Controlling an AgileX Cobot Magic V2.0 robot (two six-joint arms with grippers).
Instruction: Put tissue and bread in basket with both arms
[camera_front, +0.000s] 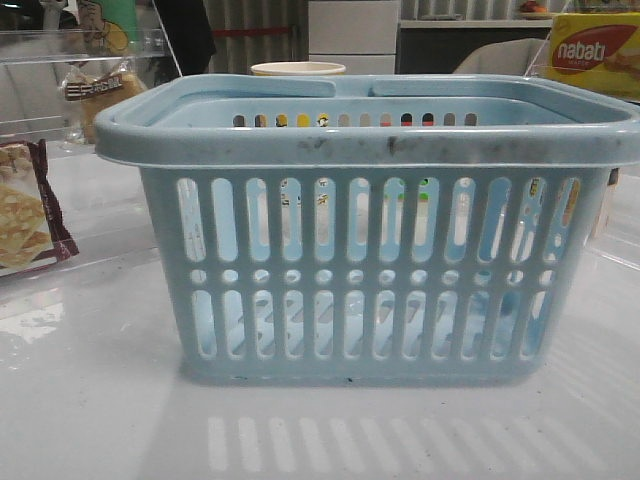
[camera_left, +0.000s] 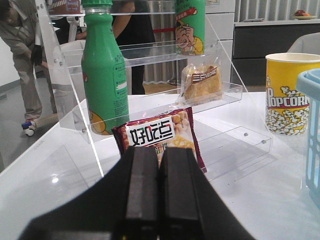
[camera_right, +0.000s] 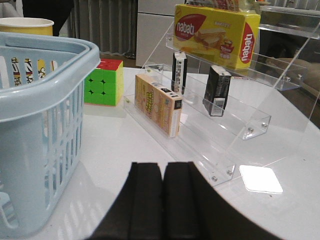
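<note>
Both pincers are nearly closed and empty: the left pincer (camera_left: 159, 200) has its fingers slightly apart, and so does the right pincer (camera_right: 162, 205). Neither item is in the basket (camera_front: 370, 140) yet, as far as its slots show.

The bread (camera_left: 201, 84) sits on the middle step of a clear rack (camera_left: 150, 55), at about 1 o'clock from the left pincer. A cracker packet (camera_left: 159, 137) stands directly ahead of that pincer, between it and the bread. A straight reach would likely hit the packet, or grab it by mistake. The green bottle (camera_left: 104, 75) at 11 o'clock is tall and could tip if clipped.

The tissue (camera_right: 217, 91) stands upright on the right rack's (camera_right: 235, 120) middle step, at 1 o'clock from the right pincer. It is narrow and could topple backward if pushed before the fingers open. A similar dark pack (camera_right: 179, 70) beside it invites a wrong pick.

The front view is filled by the basket; it shows the bread (camera_front: 95, 95) only at 10 o'clock and no tissue at all. Only the wrist views show the pincers.
</note>
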